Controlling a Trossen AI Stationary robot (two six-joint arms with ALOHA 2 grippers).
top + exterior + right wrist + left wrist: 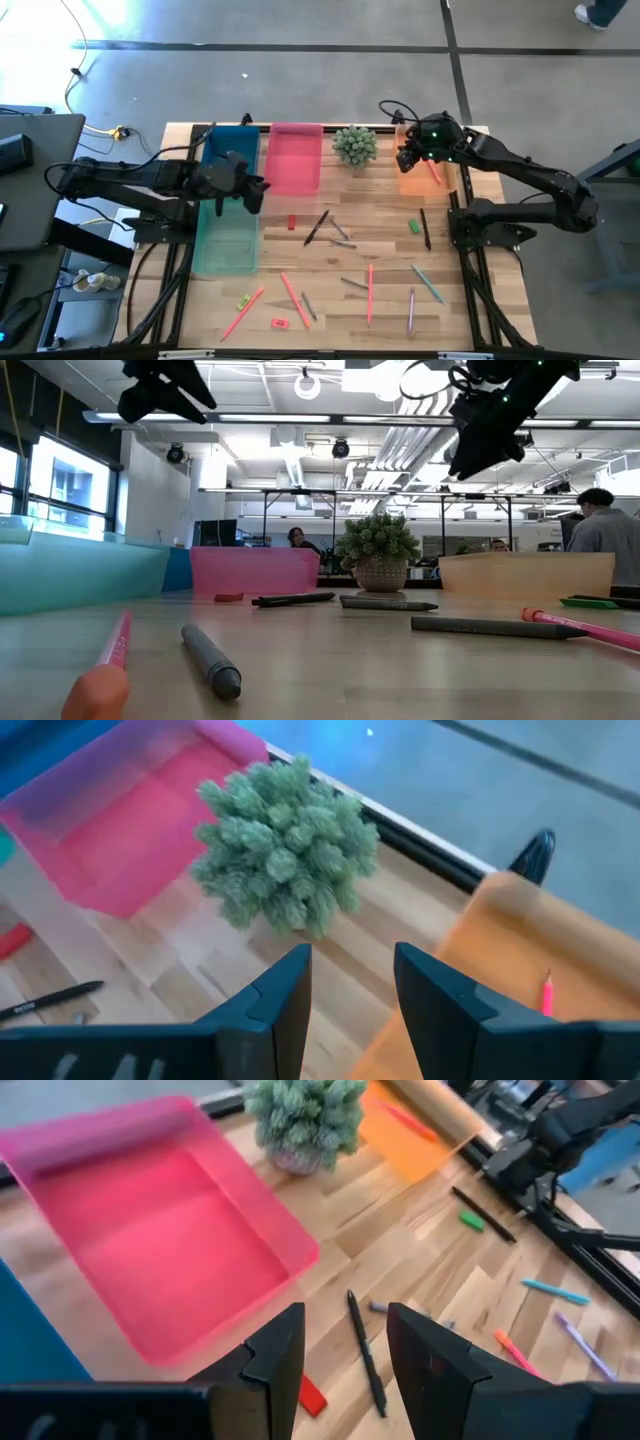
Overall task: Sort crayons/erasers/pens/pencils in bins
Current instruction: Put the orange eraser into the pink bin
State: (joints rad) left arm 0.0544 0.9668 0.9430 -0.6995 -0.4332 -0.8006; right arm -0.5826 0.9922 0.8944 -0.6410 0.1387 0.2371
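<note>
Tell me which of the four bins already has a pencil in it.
The orange bin, under the right gripper: a salmon-pink pencil lies inside. The blue, pink and teal bins show nothing inside.

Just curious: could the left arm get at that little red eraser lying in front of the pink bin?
Probably yes: the left gripper hangs open above the red eraser, and nothing covers it.

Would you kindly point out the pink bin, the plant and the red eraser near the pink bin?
pink bin point(295, 160): high view, on the middle of its floor.
plant point(355, 143): high view, on its spiky green crown.
red eraser point(292, 222): high view, on the middle of the block.
</note>
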